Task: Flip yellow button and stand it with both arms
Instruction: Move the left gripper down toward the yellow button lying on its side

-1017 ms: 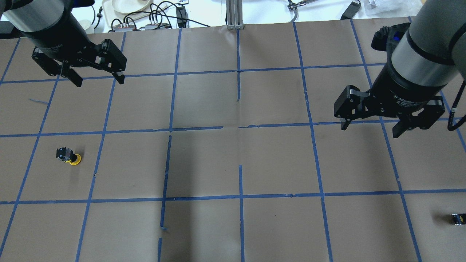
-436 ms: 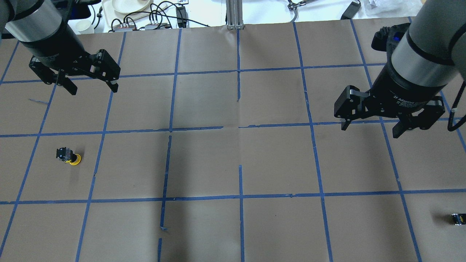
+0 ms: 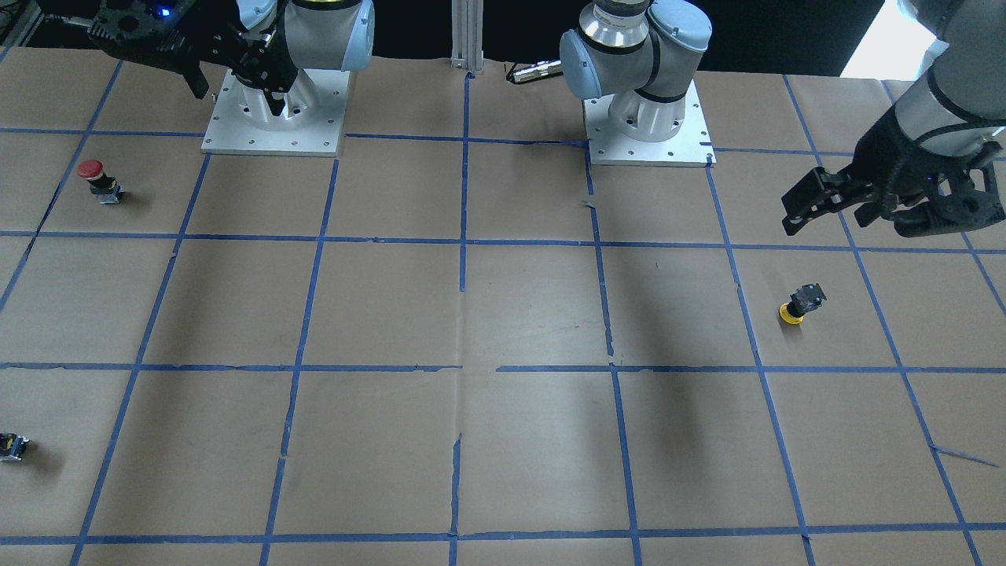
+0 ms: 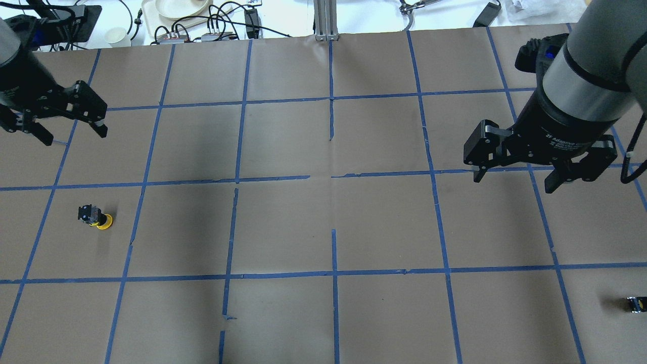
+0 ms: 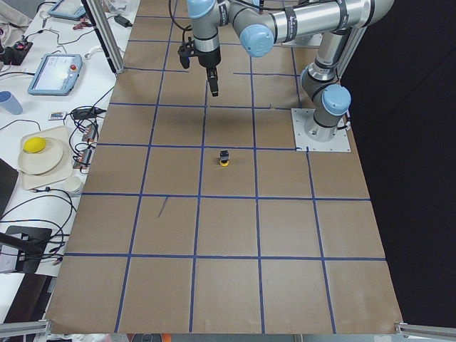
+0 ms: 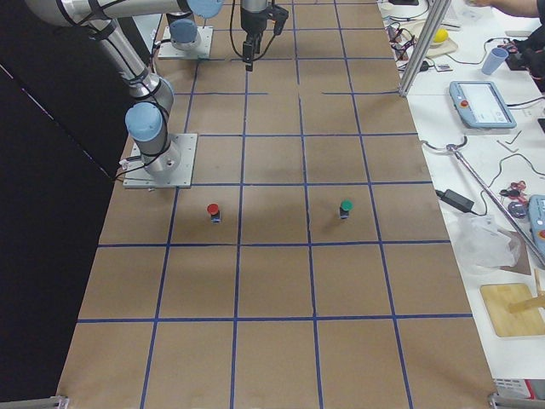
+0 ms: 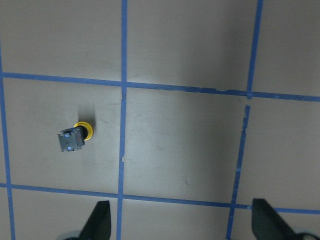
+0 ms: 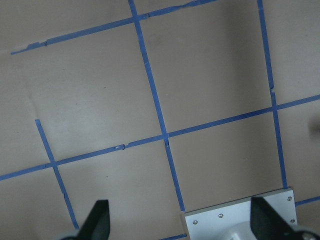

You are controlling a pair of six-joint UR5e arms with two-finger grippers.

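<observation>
The yellow button [image 4: 96, 217] rests on the brown paper at the near left, its yellow cap low against the paper and its black-grey body sticking up and away. It also shows in the front view [image 3: 799, 303], the left side view [image 5: 224, 158] and the left wrist view [image 7: 75, 136]. My left gripper [image 4: 74, 135] is open and empty, hanging above the table about one grid square beyond the button and a little to its left; it shows in the front view [image 3: 884, 220]. My right gripper [image 4: 514, 181] is open and empty, high over the right side [image 3: 236, 93].
A red-capped button [image 3: 93, 177] stands near the right arm's baseplate [image 3: 314, 145]. A green-capped button [image 6: 346, 207] stands further out. The red-capped button's black body shows at the near right edge of the top view. Cables and dishes [image 4: 177, 10] lie beyond the far edge.
My left gripper has moved left and slightly nearer, staying open. The right gripper and the yellow button have not moved.
</observation>
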